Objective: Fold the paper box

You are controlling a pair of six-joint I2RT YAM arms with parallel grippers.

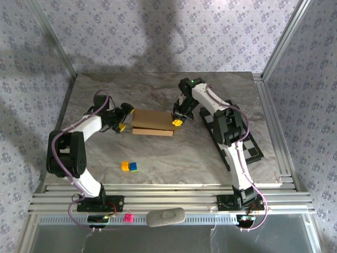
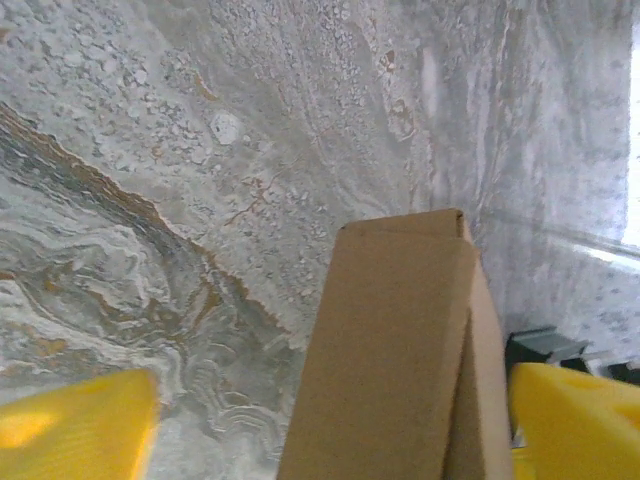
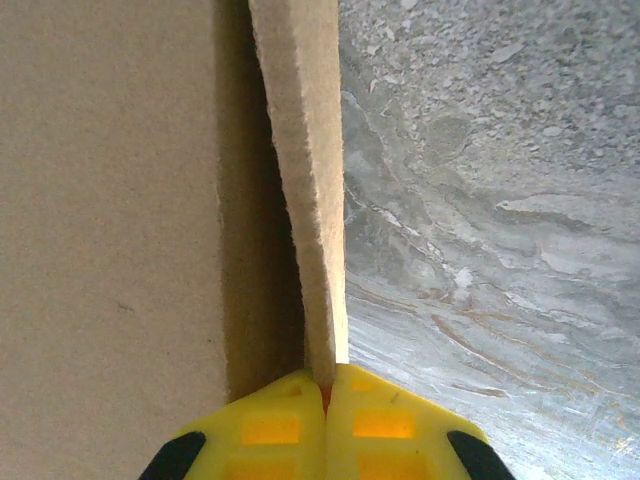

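The plain tan-brown cardboard paper box (image 1: pixel 152 122) lies flat in the middle of the grey marbled tabletop (image 1: pixel 158 158), between the two arms. At its left end the left jaws gape wide. One yellow finger (image 2: pixel 70 420) sits well off to one side and the other (image 2: pixel 570 420) just beside the cardboard. The box's narrow end (image 2: pixel 400 350) sits between them, gripped by neither. At the right end the right jaws are pressed tight together. Their yellow fingertips (image 3: pixel 270 430) meet where an upright side wall (image 3: pixel 310 200) comes down; whether they nip it, I cannot tell.
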